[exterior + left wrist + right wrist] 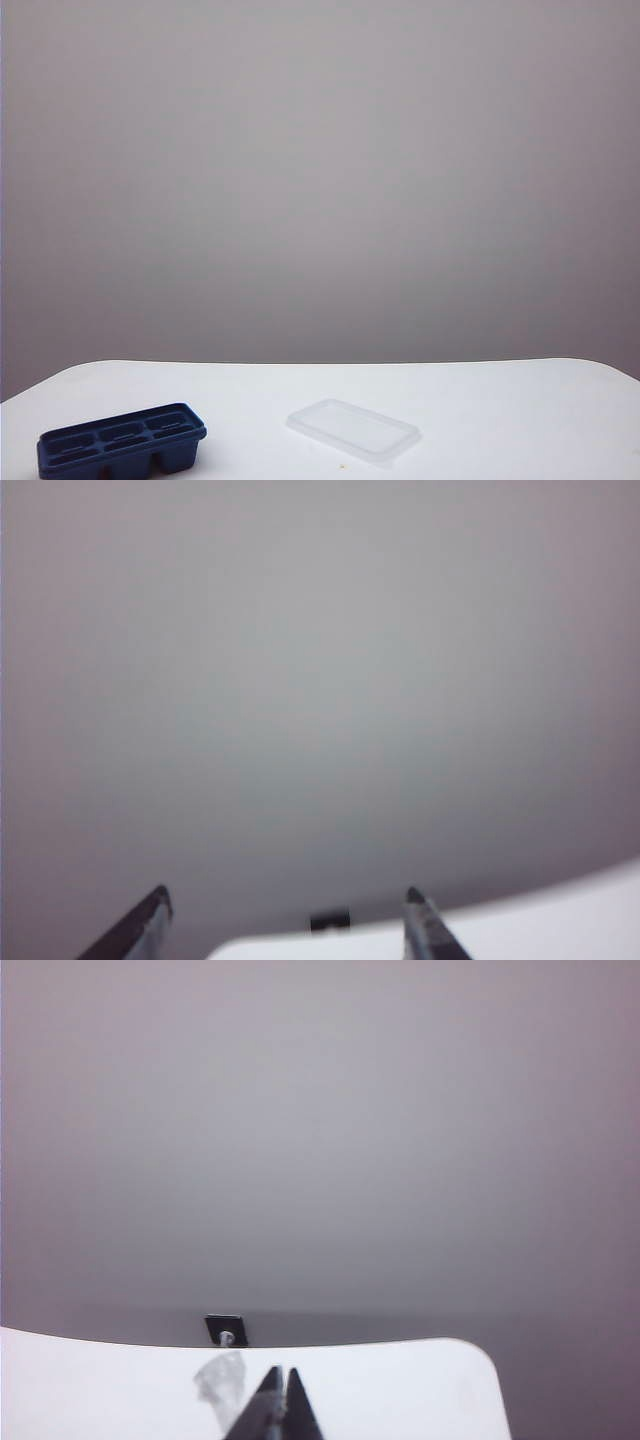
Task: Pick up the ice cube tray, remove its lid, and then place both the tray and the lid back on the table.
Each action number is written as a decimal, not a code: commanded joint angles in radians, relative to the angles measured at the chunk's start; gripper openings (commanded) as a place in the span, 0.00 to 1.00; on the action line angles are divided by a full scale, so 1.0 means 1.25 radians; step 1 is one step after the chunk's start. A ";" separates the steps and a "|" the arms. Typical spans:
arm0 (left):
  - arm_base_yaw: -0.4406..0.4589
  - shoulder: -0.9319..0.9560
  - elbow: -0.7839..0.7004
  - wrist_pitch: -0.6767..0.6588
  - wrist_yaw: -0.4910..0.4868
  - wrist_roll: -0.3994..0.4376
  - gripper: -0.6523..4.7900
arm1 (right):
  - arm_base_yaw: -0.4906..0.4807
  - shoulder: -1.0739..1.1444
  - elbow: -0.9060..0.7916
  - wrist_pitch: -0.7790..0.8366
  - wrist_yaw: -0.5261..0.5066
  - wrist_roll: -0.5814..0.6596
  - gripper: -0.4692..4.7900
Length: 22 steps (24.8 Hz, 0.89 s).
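The dark navy ice cube tray [122,440] stands upright on the white table [500,400] at the front left, its six compartments open to view. The translucent lid [352,431] lies flat on the table to the tray's right, apart from it. Neither arm shows in the exterior view. My left gripper [287,895] is open, its two fingers wide apart with nothing between them, aimed level over the table's edge [560,920] toward the grey wall. My right gripper [282,1372] is shut with nothing in it, above the table [100,1380]. Neither wrist view shows the tray or the lid.
A plain grey wall [320,180] rises behind the table. A small dark fitting [226,1330] sits at the table's far edge, and it shows in the left wrist view as the dark fitting [330,920]. A pale smudge [222,1380] marks the tabletop near the right gripper.
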 commanded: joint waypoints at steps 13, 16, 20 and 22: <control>0.002 0.004 -0.165 -0.005 0.024 -0.052 0.25 | 0.000 -0.197 -0.230 0.046 -0.010 0.064 0.09; 0.002 0.004 -0.210 0.009 0.061 -0.049 0.18 | 0.000 -0.197 -0.236 0.027 -0.004 0.063 0.09; 0.002 0.004 -0.251 0.014 0.064 -0.049 0.11 | -0.001 -0.197 -0.288 0.027 0.021 0.055 0.09; 0.002 0.004 -0.255 0.013 0.063 -0.049 0.11 | -0.001 -0.197 -0.303 0.003 0.024 0.057 0.09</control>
